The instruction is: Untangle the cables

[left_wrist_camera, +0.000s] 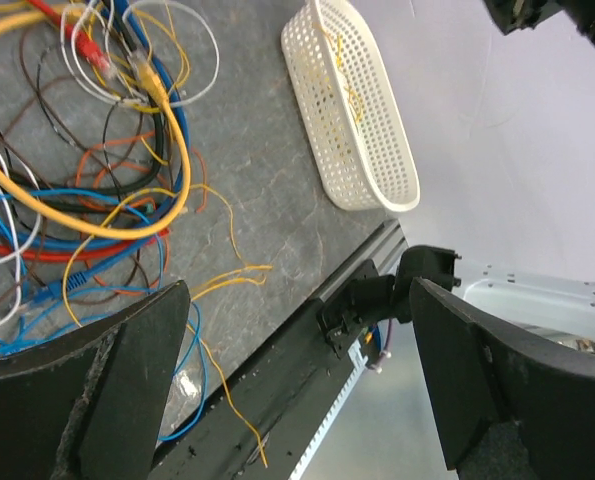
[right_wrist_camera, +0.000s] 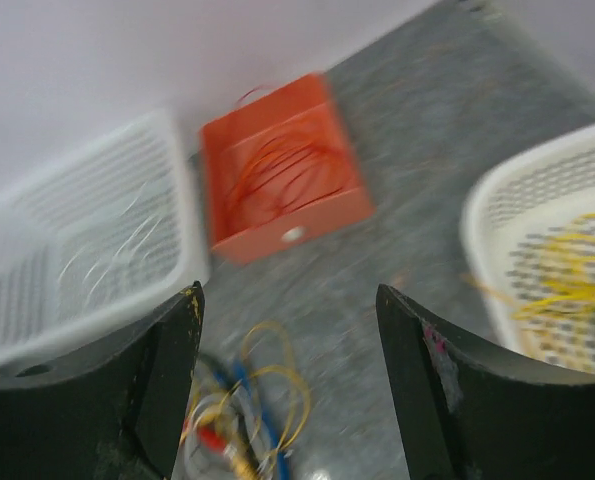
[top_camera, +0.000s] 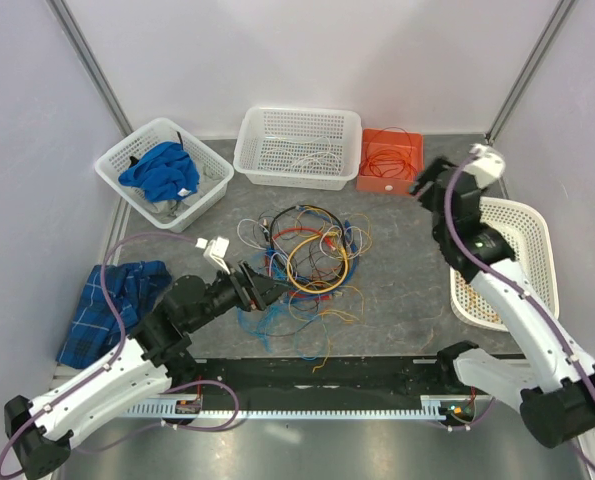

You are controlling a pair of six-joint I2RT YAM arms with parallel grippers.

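Observation:
The cables (top_camera: 307,260) lie in a loose tangle of yellow, orange, red, blue, black and white loops in the middle of the grey table. My left gripper (top_camera: 262,285) hangs well above the table at the tangle's left edge, open, with nothing between its fingers. In the left wrist view the cables (left_wrist_camera: 97,150) spread at the upper left, beyond the open left gripper (left_wrist_camera: 297,370). My right gripper (top_camera: 427,180) hangs high at the back right, open and empty. The right wrist view is blurred; the right gripper (right_wrist_camera: 287,320) frames the table, with the cables (right_wrist_camera: 247,420) low in the picture.
An orange box (top_camera: 389,160) holds orange wire. A white basket (top_camera: 297,145) beside it holds white wires. A white basket (top_camera: 527,235) on the right holds yellow wires. Another basket (top_camera: 212,190) at the back left holds a blue cloth. A plaid cloth (top_camera: 112,305) lies left.

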